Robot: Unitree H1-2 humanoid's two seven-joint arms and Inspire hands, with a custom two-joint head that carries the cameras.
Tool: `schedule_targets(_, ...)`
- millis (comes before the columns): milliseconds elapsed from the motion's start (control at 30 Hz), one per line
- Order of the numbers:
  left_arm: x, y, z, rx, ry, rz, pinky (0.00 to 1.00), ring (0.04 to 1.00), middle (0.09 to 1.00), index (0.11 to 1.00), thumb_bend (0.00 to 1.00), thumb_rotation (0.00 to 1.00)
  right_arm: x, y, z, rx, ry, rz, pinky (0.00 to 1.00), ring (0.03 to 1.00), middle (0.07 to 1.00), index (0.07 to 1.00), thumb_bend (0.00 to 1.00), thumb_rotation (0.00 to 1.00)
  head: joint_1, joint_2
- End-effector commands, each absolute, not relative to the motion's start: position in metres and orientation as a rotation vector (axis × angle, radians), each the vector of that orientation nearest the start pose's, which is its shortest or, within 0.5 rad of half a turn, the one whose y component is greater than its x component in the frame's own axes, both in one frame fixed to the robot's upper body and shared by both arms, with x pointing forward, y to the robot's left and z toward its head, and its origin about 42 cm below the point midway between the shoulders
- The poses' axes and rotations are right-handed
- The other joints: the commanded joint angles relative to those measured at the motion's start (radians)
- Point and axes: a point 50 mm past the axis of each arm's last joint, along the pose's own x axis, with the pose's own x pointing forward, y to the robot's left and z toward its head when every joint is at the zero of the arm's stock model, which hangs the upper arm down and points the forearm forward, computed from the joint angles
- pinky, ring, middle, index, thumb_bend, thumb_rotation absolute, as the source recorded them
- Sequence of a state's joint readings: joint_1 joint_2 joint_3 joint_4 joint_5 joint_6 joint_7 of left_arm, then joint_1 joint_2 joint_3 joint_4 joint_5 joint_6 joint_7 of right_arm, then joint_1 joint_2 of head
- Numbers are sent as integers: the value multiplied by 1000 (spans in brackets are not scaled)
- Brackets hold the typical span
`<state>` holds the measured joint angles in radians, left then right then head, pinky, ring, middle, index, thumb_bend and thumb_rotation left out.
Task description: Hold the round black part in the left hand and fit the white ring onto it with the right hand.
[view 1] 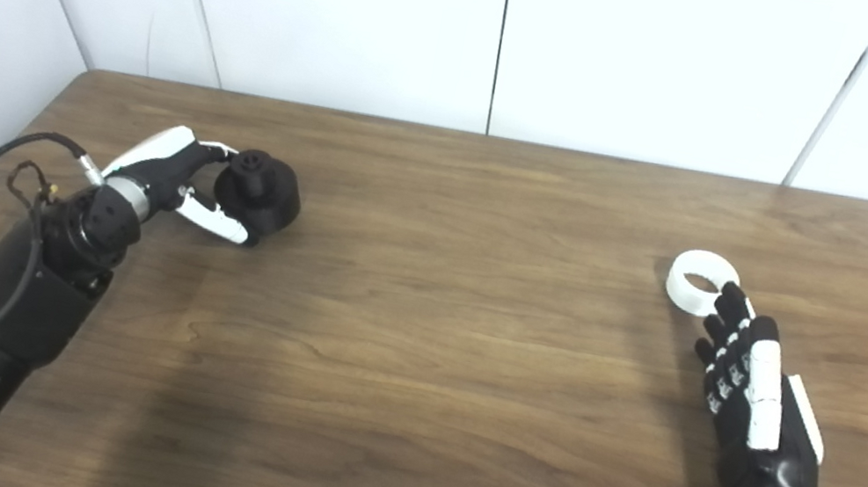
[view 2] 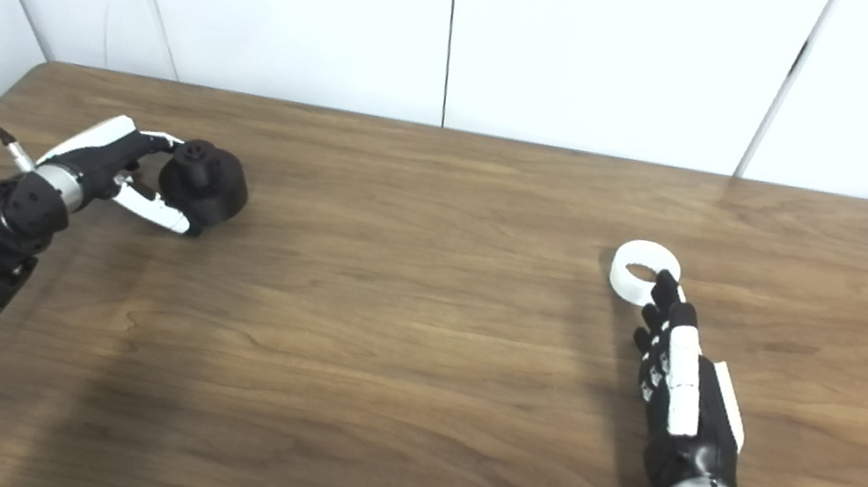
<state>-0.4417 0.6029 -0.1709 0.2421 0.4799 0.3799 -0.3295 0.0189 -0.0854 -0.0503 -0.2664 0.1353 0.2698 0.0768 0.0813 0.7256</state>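
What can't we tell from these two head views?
- Left hand around black part: black on black, so firmness of hold unclear.
- Right hand at white ring: fingertips overlap the ring's near edge; touching or hovering unclear.
- Both arms cut off by the bottom edge.

Black round part (view 1: 261, 193), white ring (view 1: 700, 281), brown wood-grain table (view 1: 437, 324), black-and-white robot hands, white wall panels (view 1: 333, 3)
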Motion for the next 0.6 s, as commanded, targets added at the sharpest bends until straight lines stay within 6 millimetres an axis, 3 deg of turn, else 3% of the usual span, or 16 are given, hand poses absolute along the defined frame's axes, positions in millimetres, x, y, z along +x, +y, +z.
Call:
schedule_targets(0, 421, 383, 215, 1095, 268, -56, 896, 993, 946, 828, 899, 200, 276, -242, 164, 46, -71, 73, 1000, 1000, 997, 962, 588, 1000, 1, 1)
schedule_targets(333, 420, 381, 210, 1102, 230, -29, 893, 974, 911, 773, 818, 111, 274, -245, 163, 39, -72, 80, 1000, 1000, 994, 978, 613, 1000, -1, -8)
schedule_targets(567, 421, 379, 211, 1103, 231, -22, 894, 980, 912, 743, 798, 122, 275, -244, 163, 34, -67, 85, 1000, 1000, 995, 990, 611, 1000, -1, -2)
